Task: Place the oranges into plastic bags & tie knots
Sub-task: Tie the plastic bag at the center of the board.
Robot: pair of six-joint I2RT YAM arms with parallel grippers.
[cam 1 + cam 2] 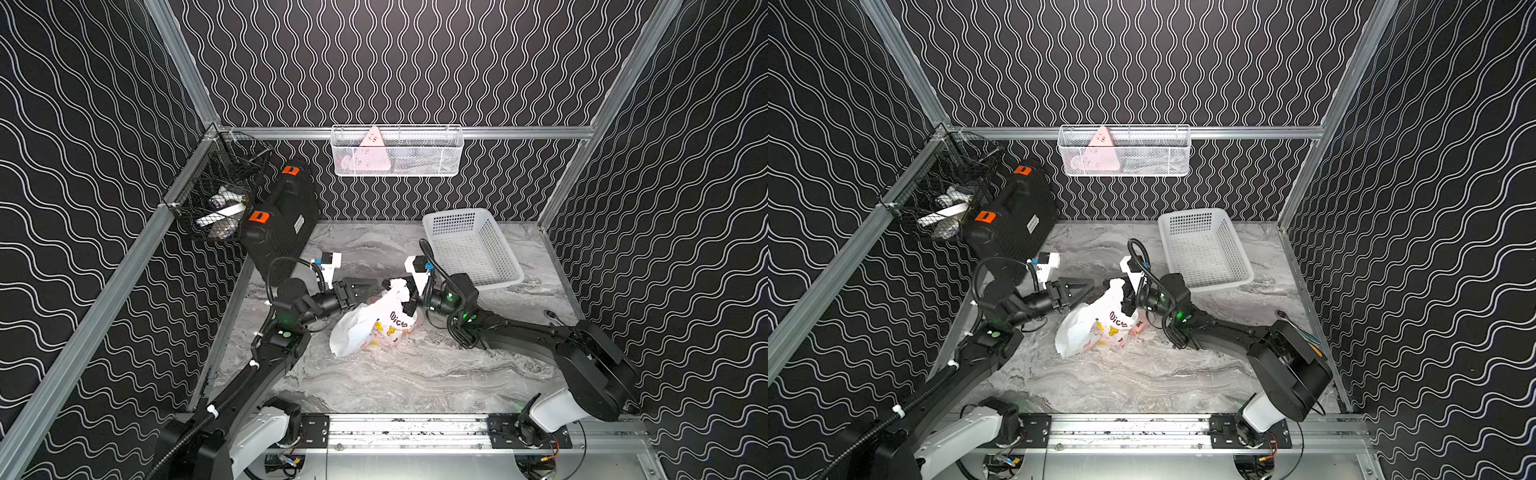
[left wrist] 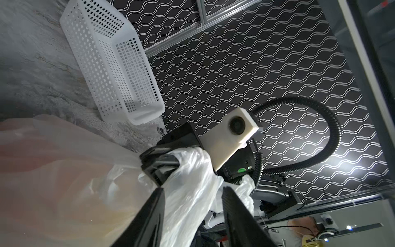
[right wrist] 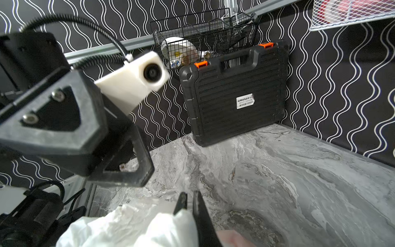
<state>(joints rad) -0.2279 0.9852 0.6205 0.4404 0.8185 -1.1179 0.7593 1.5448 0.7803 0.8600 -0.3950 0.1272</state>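
**Bimanual cell, bag-tying stage.** The plastic bag (image 1: 365, 328), white with yellow and pink cartoon print, lay slumped near the middle of the marble-patterned table (image 1: 415, 374), between the two arms. In both top views its gathered top (image 1: 1116, 286) stood raised above the body of the bag. A warm orange tint showed through the thin wall in the left wrist view, but no separate fruit could be made out.

The right gripper (image 3: 189, 195) was clamped on the white plastic of the gathered top, its fingers almost together with the film pinched between them. The left gripper (image 2: 193, 189) faced it from the opposite side. Its jaws stood apart, with a white strip of the bag running through the gap; whether they pressed that strip could not be told.

The white perforated basket (image 1: 453, 222) sat at the back right of the table, apart from the bag. A black tool case (image 1: 282, 216) leaned against the back left wall.
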